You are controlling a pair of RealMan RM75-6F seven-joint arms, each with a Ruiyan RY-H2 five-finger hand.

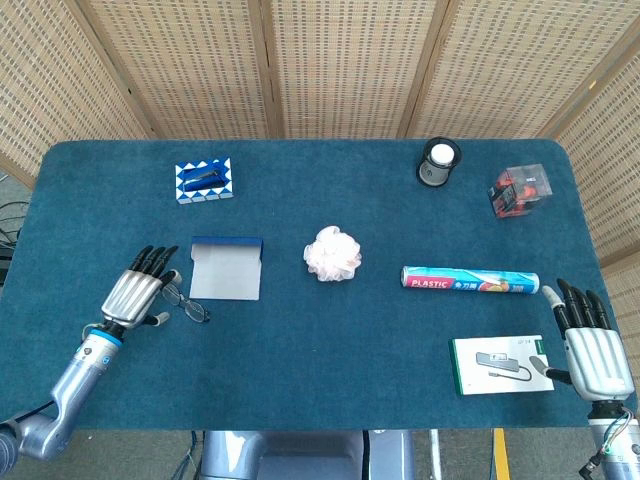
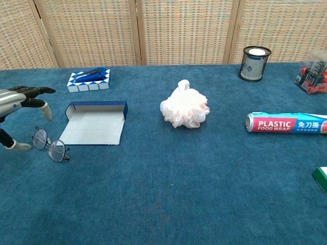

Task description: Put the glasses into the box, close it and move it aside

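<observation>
A pair of dark-framed glasses (image 1: 186, 303) (image 2: 50, 144) lies on the blue cloth just left of the open box. That box (image 1: 226, 268) (image 2: 94, 125) is a flat blue case with its pale grey inside facing up. My left hand (image 1: 138, 289) (image 2: 18, 102) hovers open just left of the glasses, fingers spread and pointing toward them, holding nothing. Over at the table's front right edge, my right hand (image 1: 590, 345) is open with its fingers spread; the chest view does not show it.
A pink bath puff (image 1: 332, 253) sits mid-table. A plastic wrap roll (image 1: 470, 280) and a white-green packet (image 1: 502, 364) lie to the right. At the back are a blue-white snake puzzle (image 1: 205, 180), a black mesh cup (image 1: 439, 162) and a clear box (image 1: 519, 189).
</observation>
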